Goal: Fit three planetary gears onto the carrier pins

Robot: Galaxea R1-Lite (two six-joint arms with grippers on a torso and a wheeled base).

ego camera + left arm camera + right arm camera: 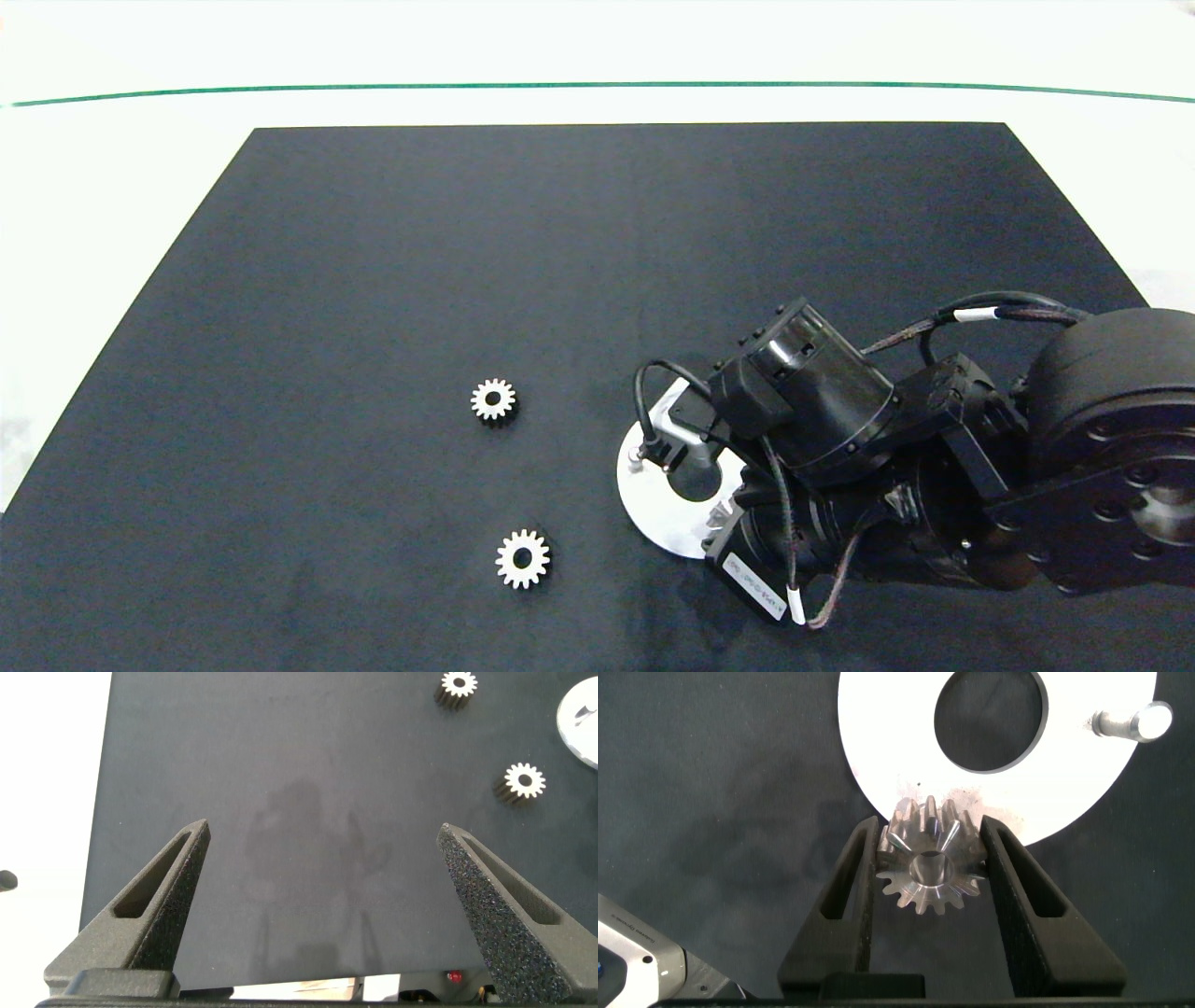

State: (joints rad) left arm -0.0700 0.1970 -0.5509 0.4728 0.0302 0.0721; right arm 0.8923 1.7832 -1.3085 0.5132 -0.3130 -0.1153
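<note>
Right gripper (926, 845) entered from 3 o'clock, positioned over the white carrier disc (644, 485); jaws clamped on one planetary gear (926, 863), held at the disc's rim. One carrier pin (1130, 722) seen standing on the disc beyond the large centre hole; another pin (637, 455) visible at the disc's 10 o'clock edge. Two loose gears flat on the black mat (373, 280): one (493, 400) at 10 o'clock of the disc, the other (523, 558) at 8 o'clock. Left gripper (322, 910) hovering above bare mat, jaws wide apart, gripping nothing.
</note>
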